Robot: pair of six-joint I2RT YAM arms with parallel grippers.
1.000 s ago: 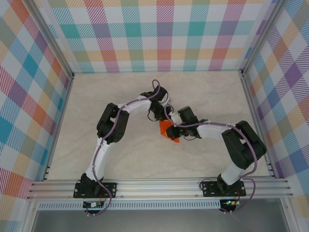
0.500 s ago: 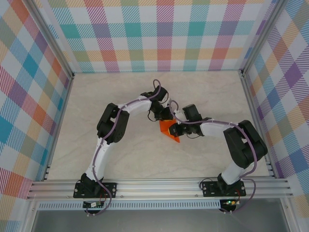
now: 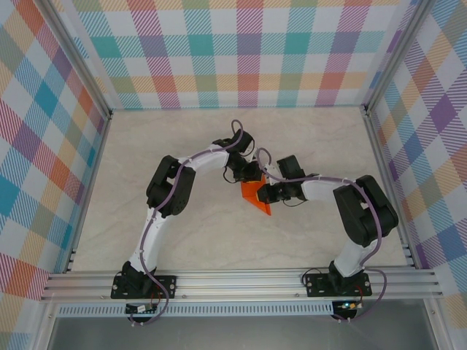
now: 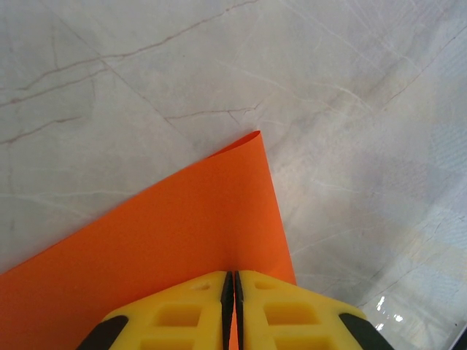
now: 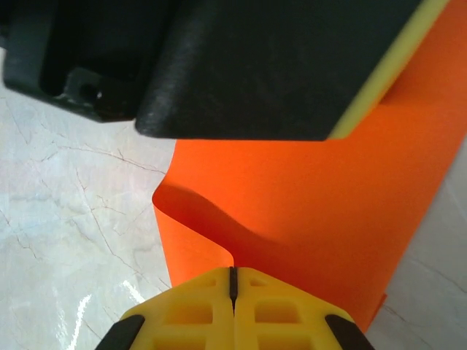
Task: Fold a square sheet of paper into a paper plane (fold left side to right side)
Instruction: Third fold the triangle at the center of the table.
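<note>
The left gripper (image 4: 230,277) has its yellow fingers pressed together on the square sheet of paper (image 4: 168,226), which spreads ahead of its tips over the marbled table (image 4: 328,109). The right gripper (image 5: 231,271) pinches the sheet's curled edge, just beside the left one.

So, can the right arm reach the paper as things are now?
Probably yes: the right gripper looks shut on the paper at its edge. The left gripper, also closed on the paper, sits close by but does not seem to block it.
</note>
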